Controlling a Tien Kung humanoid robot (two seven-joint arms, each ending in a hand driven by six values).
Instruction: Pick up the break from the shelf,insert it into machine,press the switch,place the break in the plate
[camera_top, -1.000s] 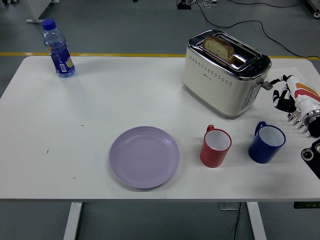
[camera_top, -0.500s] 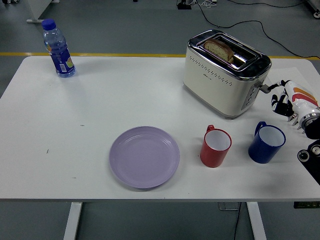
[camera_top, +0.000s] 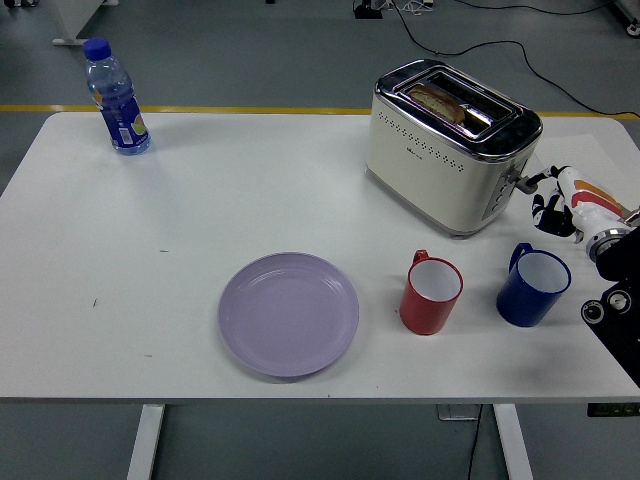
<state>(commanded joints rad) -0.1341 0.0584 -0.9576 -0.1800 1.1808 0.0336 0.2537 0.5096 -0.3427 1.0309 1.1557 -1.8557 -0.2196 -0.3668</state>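
just one toaster (camera_top: 450, 150), one bread slice (camera_top: 436, 98) sunk in, two mugs (camera_top: 432, 291), one plate (camera_top: 289, 313), right hand (camera_top: 553, 200) curled at lever

Floor (camera_top: 250, 50): we see grey, with a yellow line (camera_top: 200, 108) behind the table.
Cables (camera_top: 480, 45): black, trailing far right.
Table (camera_top: 200, 200): white, evenly lit.

Only the right arm is in view, entering from the right edge of the picture over the right edge of the table. Its wrist is white with orange and red markings, followed by dark joint housings lower along the same edge. The right hand (camera_top: 553, 203) points left, fingers (camera_top: 541, 212) curled loosely downward, one fingertip extended further left. Nothing is held in the hand.
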